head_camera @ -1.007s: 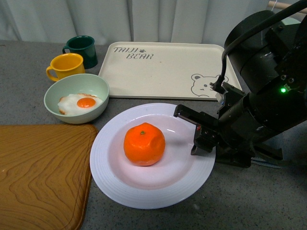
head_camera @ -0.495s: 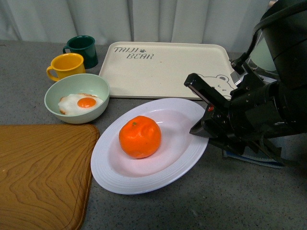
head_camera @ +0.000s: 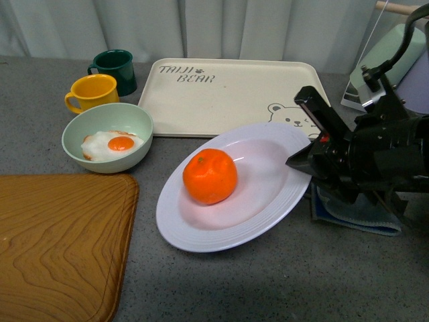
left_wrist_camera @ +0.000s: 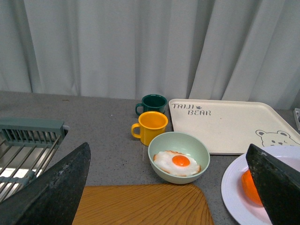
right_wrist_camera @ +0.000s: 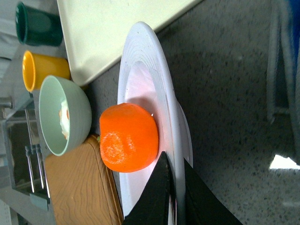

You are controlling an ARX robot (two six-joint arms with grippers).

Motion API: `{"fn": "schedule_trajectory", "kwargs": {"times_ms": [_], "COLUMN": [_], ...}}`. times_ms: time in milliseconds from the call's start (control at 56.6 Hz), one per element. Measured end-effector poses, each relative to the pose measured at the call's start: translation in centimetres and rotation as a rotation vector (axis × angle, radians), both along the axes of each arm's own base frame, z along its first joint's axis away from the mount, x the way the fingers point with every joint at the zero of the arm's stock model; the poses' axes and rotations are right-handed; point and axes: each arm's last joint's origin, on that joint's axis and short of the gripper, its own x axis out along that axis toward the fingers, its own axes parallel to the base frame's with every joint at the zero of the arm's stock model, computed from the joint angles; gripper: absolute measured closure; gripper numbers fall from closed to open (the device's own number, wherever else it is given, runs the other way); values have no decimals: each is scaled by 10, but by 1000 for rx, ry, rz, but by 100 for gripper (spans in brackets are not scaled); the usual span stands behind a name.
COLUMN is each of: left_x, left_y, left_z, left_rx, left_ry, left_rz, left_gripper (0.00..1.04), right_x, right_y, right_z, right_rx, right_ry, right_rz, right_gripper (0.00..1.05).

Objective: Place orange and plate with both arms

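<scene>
The orange (head_camera: 210, 176) lies in the white ribbed plate (head_camera: 268, 213). My right gripper (head_camera: 310, 151) is shut on the plate's right rim and holds that side lifted, so the plate tilts down to the left. In the right wrist view the black jaws pinch the rim (right_wrist_camera: 176, 187), with the orange (right_wrist_camera: 129, 137) just beside them. My left gripper (left_wrist_camera: 173, 187) is open and empty, above the wooden board; it is out of the front view. Its wrist view shows the plate's edge (left_wrist_camera: 229, 187) and part of the orange (left_wrist_camera: 251, 187) behind one finger.
A pale green bowl (head_camera: 77, 151) with a fried egg stands left of the plate. A yellow mug (head_camera: 90, 92) and a dark green mug (head_camera: 114, 68) stand behind it. The cream bear tray (head_camera: 228, 100) lies at the back. A wooden board (head_camera: 60, 241) is front left. A folded blue cloth (head_camera: 362, 215) lies under my right arm.
My right gripper has lifted the plate's right rim and drawn it right and toward the tray. The plate tilts more and the orange has shifted with it.
</scene>
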Motion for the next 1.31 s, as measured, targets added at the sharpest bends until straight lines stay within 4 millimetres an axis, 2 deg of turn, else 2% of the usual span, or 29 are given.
{"fn": "schedule_trajectory", "kwargs": {"times_ms": [353, 495, 795, 1042, 1307], "left_x": [0, 0, 0, 0, 0], "left_y": [0, 0, 0, 0, 0], "left_z": [0, 0, 0, 0, 0], "left_rx": [0, 0, 0, 0, 0], "left_ry": [0, 0, 0, 0, 0], "left_rz": [0, 0, 0, 0, 0], "left_gripper": [7, 7, 7, 7, 7], "right_x": [25, 50, 110, 160, 194], "right_y": [-19, -20, -12, 2, 16], "right_z": [31, 41, 20, -3, -18], "right_rx": [158, 194, 236, 261, 269], "right_ry": [-224, -281, -258, -223, -190], "right_rz": [5, -8, -36, -34, -42], "right_gripper": [104, 104, 104, 104, 104]}}
